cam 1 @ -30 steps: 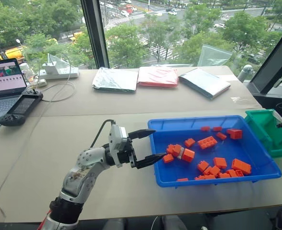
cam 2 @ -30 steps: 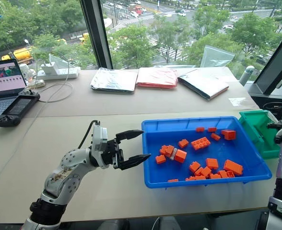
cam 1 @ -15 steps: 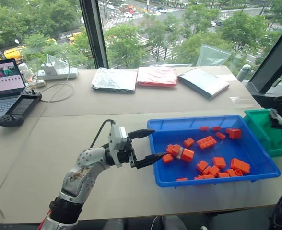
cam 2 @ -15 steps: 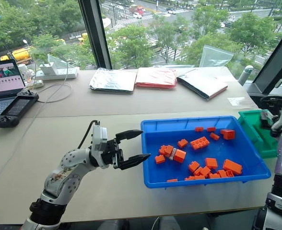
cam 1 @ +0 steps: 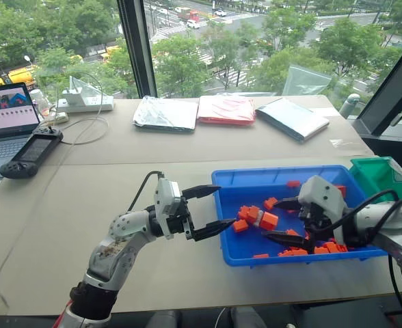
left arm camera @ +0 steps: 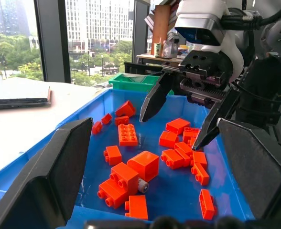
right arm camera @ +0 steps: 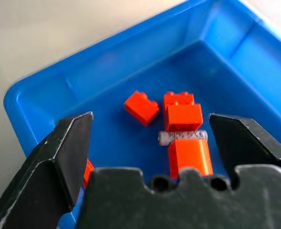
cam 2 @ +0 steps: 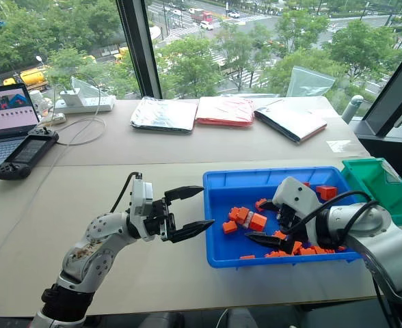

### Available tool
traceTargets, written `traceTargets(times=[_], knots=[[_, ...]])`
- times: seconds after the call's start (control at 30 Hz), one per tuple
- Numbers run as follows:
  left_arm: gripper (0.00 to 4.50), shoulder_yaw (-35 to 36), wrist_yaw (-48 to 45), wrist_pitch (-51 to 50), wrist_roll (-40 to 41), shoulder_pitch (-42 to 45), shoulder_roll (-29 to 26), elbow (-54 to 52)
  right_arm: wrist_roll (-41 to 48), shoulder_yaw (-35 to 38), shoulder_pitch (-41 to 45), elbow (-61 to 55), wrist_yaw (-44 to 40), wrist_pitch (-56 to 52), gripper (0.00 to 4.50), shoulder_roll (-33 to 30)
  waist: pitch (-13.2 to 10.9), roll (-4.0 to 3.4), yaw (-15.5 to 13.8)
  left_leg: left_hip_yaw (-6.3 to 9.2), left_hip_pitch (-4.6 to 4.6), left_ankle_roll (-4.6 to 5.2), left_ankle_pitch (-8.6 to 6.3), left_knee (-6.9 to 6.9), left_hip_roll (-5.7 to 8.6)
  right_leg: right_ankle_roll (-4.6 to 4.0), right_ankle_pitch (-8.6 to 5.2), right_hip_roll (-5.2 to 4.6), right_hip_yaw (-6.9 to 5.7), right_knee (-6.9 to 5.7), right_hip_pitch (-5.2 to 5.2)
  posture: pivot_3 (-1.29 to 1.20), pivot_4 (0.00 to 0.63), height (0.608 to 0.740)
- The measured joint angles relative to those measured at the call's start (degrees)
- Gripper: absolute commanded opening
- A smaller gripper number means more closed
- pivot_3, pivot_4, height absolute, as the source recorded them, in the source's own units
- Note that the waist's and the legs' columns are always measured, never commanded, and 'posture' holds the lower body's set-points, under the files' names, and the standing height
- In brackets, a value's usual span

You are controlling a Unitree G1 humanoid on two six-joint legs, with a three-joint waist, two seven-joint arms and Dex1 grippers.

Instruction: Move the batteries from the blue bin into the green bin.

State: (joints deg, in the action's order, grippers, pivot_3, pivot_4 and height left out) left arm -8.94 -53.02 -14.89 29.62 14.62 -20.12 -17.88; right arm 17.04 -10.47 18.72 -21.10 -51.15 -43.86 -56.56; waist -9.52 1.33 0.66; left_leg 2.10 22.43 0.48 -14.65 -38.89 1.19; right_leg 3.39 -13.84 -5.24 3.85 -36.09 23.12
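Beige tabletop by a window carries the blue bin (cam 1: pixel 230 254), my landmark. Just left of its near-left corner, my left gripper (cam 1: pixel 210 208) hangs wide, empty. Inside the bin's left half, one battery (right arm camera: pixel 182 136) lies wedged between orange bricks (right arm camera: pixel 182 110). Above the bin's middle, my right gripper (cam 2: pixel 260 222) is spread wide, empty. Right of the bin sits the green bin (cam 2: pixel 382 186). I judge the battery light, rigid, smooth metal, apt to roll; pinch across its mid-length.

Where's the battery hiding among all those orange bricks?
The battery lies in the blue bin, toward its left end, squeezed between two orange bricks, just ahead of the right tool.
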Motion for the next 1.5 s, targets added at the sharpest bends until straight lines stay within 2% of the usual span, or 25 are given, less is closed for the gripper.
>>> traceTargets(times=[0.17, 0.27, 0.5, 0.67, 0.93, 1.0, 1.1, 1.2, 1.33, 1.5], knots=[[4.5, 0.0, 0.2, 0.0, -0.1, -0.4, 0.0, 0.0, -1.5, -0.3, 0.3, 3.3, 0.4, 0.0, 4.48, 2.2, 0.0, 0.0, 0.0, 0.01, -0.01, 0.0, 0.0, 0.01, 0.0, 0.0, 0.0, 0.02, 0.0, -0.02, 0.01, 0.0, 0.15, 0.74], [4.5, 0.0, 0.3, 0.0, -0.1, -0.5, 0.0, 0.0, -2.0, -0.3, 0.5, 3.7, 0.3, 0.0, 3.8, 2.9, 0.0, 0.0, 0.1, 0.01, -0.01, 0.0, 0.0, 0.01, -0.01, 0.0, 0.0, 0.03, 0.0, -0.02, 0.01, 0.0, 0.15, 0.74], [4.5, 0.0, 0.3, 0.0, -0.1, -1.1, 0.0, -0.1, -2.5, -0.3, 0.5, 3.6, 0.0, 0.0, 1.48, 3.8, 0.0, 0.0, 0.0, 0.01, -0.01, 0.0, 0.0, 0.0, 0.0, 0.0, 0.0, 0.02, 0.0, -0.02, 0.0, 0.0, 0.15, 0.74], [4.5, 0.0, 0.3, 0.0, -0.1, -1.1, 0.0, -0.1, -2.1, 1.3, -0.1, 3.5, 0.0, -0.2, 1.48, 3.8, 0.0, 0.0, 0.0, 0.01, 0.0, 0.0, 0.0, 0.0, 0.0, 0.0, 0.0, 0.01, 0.0, -0.03, 0.01, 0.0, 0.15, 0.74], [4.5, 0.1, 0.3, 0.0, -0.2, -1.0, -0.1, -0.1, 0.9, 16.0, -1.7, 3.4, 0.5, -0.4, 1.48, -0.7, 0.0, 0.0, -0.1, 0.01, -0.01, 0.0, 0.0, 0.0, 0.0, 0.0, 0.0, 0.01, 0.0, -0.01, -0.03, 0.0, 0.15, 0.74], [4.5, 0.0, 0.3, 0.0, -0.2, -1.0, 0.0, -0.2, -1.4, 18.1, -0.2, 7.8, 4.6, -0.4, 2.49, -0.8, 0.0, 0.0, 0.0, -0.03, -0.02, 0.0, 0.0, 0.0, 0.02, 0.0, 0.01, -0.01, 0.01, -0.04, -0.02, 0.0, 0.15, 0.74], [4.5, 0.1, 0.4, 0.0, -0.2, -1.0, -0.1, -0.2, -4.9, 19.9, 0.2, 12.7, 8.7, 0.5, 3.41, -1.4, 0.0, 0.0, 0.0, -0.06, -0.02, 0.0, 0.0, 0.03, 0.02, -0.01, 0.01, 0.02, 0.01, -0.04, 0.01, 0.0, 0.15, 0.74], [4.5, 0.0, 0.5, 0.0, -0.2, -1.0, 0.0, -0.2, -4.8, 19.8, 0.0, 12.2, 8.5, 1.1, 4.42, -0.9, 0.0, -0.01, 0.3, -0.08, -0.02, 0.0, 0.0, 0.07, -0.01, -0.01, 0.0, 0.05, 0.04, -0.04, 0.03, 0.0, 0.15, 0.74], [4.5, 0.0, 0.5, 0.0, -0.2, -1.0, -0.1, -0.2, -1.6, 19.1, 0.0, 6.1, 5.3, 0.9, 4.47, 0.5, 0.0, -0.01, 0.3, -0.05, -0.02, 0.01, 0.0, 0.05, -0.02, -0.01, 0.0, 0.04, 0.04, -0.05, 0.02, 0.0, 0.15, 0.74], [4.5, 0.0, 0.6, 0.0, -0.2, -1.0, -0.2, -0.2, 3.4, 14.5, -0.2, -0.8, -0.3, 0.8, 4.47, 1.6, 0.0, -0.01, 0.0, -0.02, -0.01, 0.0, 0.0, 0.01, -0.01, 0.0, 0.01, 0.0, 0.03, -0.03, -0.01, 0.0, 0.15, 0.74]])
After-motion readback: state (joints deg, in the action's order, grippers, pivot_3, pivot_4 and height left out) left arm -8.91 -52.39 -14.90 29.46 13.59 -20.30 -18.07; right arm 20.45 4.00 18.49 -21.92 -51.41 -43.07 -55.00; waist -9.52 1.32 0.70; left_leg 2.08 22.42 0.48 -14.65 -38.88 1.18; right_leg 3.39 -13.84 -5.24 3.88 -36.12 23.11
